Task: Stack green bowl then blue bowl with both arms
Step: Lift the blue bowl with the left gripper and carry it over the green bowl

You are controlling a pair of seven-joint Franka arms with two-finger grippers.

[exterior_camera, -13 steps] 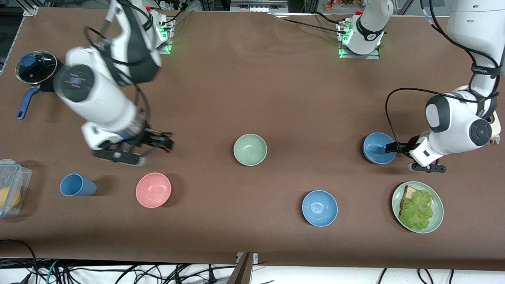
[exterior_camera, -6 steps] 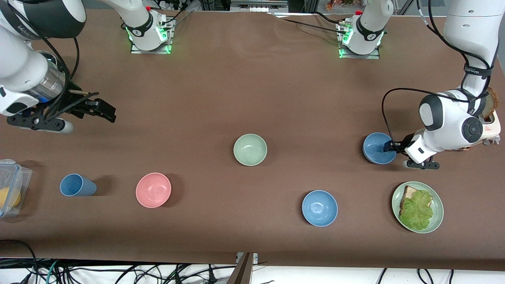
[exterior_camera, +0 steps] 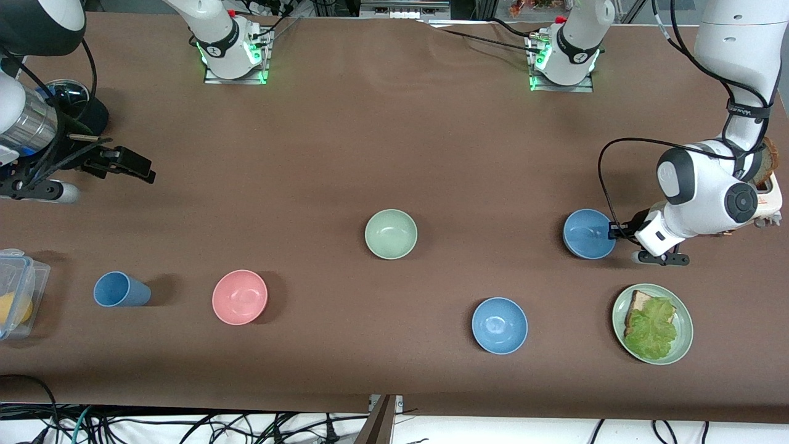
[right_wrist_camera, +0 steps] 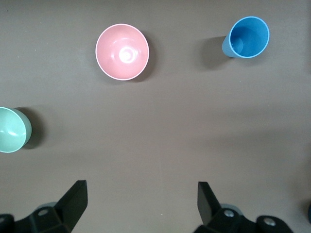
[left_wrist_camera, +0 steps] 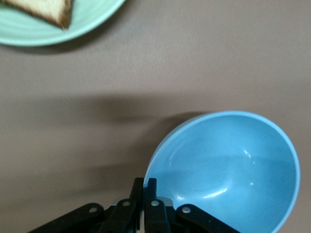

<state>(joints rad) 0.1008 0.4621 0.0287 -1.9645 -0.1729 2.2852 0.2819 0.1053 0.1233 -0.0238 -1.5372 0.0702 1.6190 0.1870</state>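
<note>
The left hand pinches the rim of the empty blue bowl near the plate holding bread and lettuce. The empty green bowl sits mid-surface. The right hand hangs wide open above the right arm's end.

The right gripper has swung away from beside the pink bowl toward its table end; the left gripper nudges its blue bowl slightly toward the green bowl.
</note>
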